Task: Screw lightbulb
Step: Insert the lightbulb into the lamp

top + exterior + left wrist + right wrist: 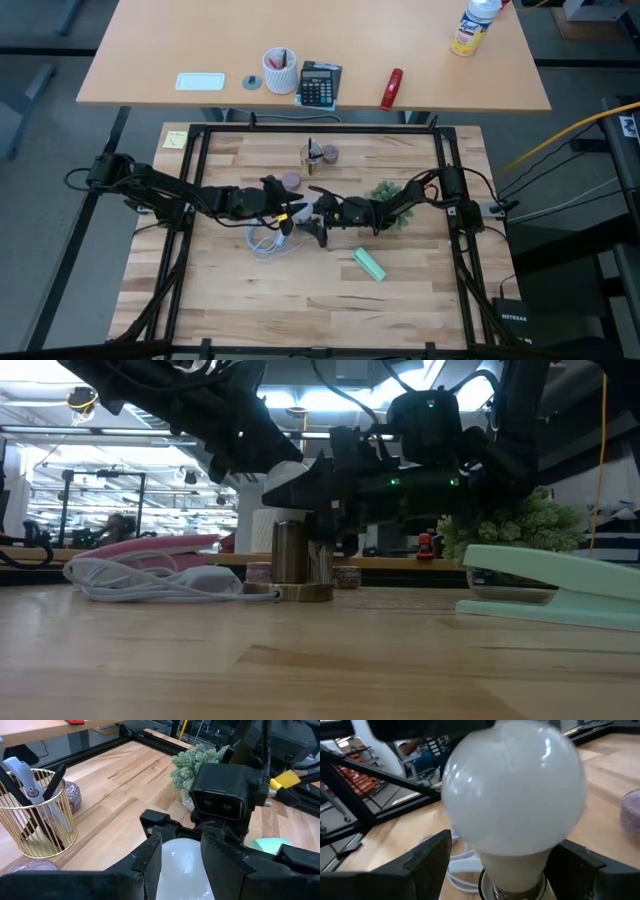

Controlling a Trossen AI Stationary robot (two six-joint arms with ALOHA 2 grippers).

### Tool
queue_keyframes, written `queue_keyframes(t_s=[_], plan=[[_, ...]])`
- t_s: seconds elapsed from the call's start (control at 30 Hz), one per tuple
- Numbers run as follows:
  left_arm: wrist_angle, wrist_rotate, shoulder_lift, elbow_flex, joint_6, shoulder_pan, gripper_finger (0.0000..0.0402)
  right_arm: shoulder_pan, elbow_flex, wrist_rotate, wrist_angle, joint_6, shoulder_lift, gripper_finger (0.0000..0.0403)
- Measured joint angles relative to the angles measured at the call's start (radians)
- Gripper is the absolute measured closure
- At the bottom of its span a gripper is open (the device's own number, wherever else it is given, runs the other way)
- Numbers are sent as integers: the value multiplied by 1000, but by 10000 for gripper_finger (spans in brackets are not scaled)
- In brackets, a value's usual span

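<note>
The frosted-white lightbulb (512, 795) stands upright at the table's middle (318, 204), its grey screw base (512, 891) pointing down. My left gripper (182, 862) is shut on its globe. My right gripper (512, 865) is open, with one finger on either side of the bulb's neck and a gap showing at each. In the low view the bulb (285, 480) is above the tan disc socket (305, 592) with its metal cylinder (290, 550). The grippers hide whether the base is in the socket. My left gripper pinches the bulb's white globe (182, 870) between its two fingers (150, 865), one on each side. It comes slanting down from the table's left side. The bulb stays upright, base down, over the socket.
A white cable (265, 240) lies coiled just left of the socket. The mint-green bar (368, 264) lies toward the near right. A small green plant (388, 195) stands under my right arm. A gold wire pen holder (35, 815) and purple objects stand toward the far side.
</note>
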Motion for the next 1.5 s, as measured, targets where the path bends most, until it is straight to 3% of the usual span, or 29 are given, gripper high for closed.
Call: queue_keyframes(t_s=[0.67,1.5], plan=[[-1,-1,0,-1,-15,-59,274,2,0,0,-37,-12,0,113],[-1,3,0,0,-15,-74,274,2,0,-212,-163,-49,-78,114]])
